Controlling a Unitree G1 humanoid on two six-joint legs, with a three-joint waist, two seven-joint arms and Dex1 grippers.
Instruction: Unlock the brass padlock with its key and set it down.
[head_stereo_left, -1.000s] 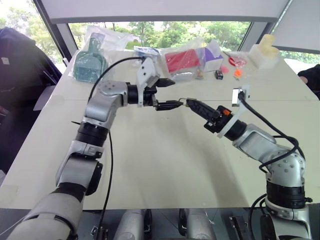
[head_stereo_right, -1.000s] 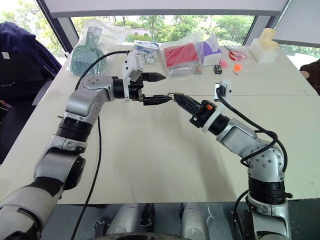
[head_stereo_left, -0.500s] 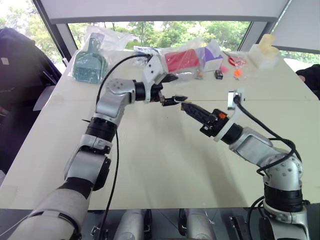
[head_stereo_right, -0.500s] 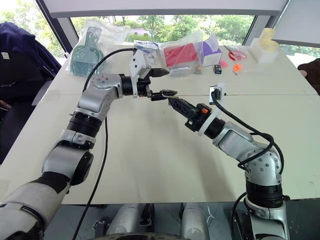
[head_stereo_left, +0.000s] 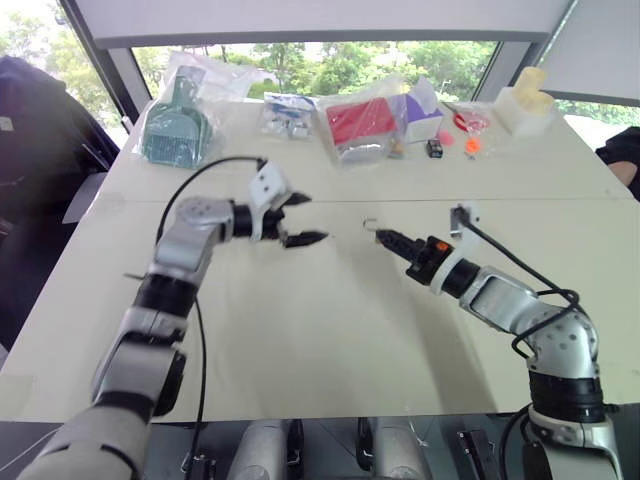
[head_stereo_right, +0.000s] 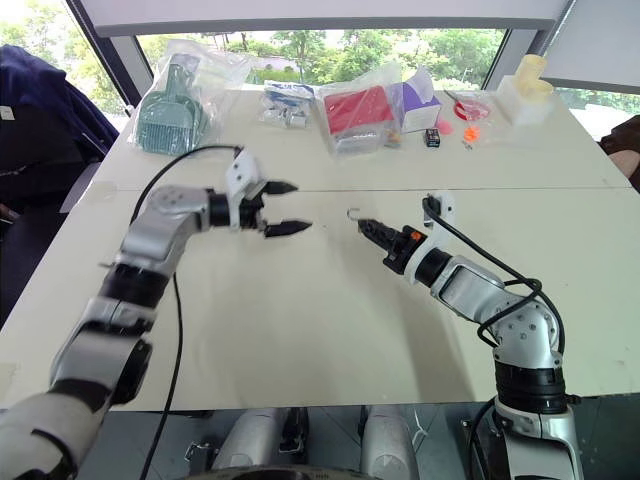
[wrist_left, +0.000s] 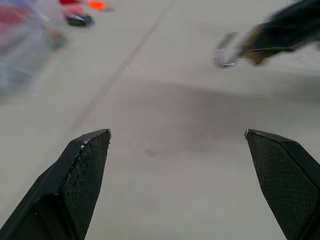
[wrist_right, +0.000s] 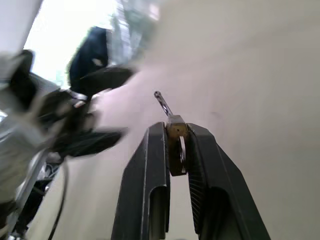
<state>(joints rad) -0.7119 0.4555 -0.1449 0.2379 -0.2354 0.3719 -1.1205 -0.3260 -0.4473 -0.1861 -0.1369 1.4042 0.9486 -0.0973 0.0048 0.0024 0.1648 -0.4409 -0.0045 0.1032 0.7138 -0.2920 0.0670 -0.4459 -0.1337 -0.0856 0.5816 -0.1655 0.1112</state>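
Now your right gripper (wrist_right: 176, 131) pinches the brass padlock (wrist_right: 175, 131); left gripper (head_stereo_left: 301, 220) spread, bagged clutter (head_stereo_left: 360, 125) well beyond.

Daylight pours in through the windows (head_stereo_left: 300, 62) behind the table (head_stereo_left: 330, 330), glaring white at the top left corner. The tabletop is bright and even, with soft faint shadows under the arms. Both wrist views are smeared, their backgrounds out of focus
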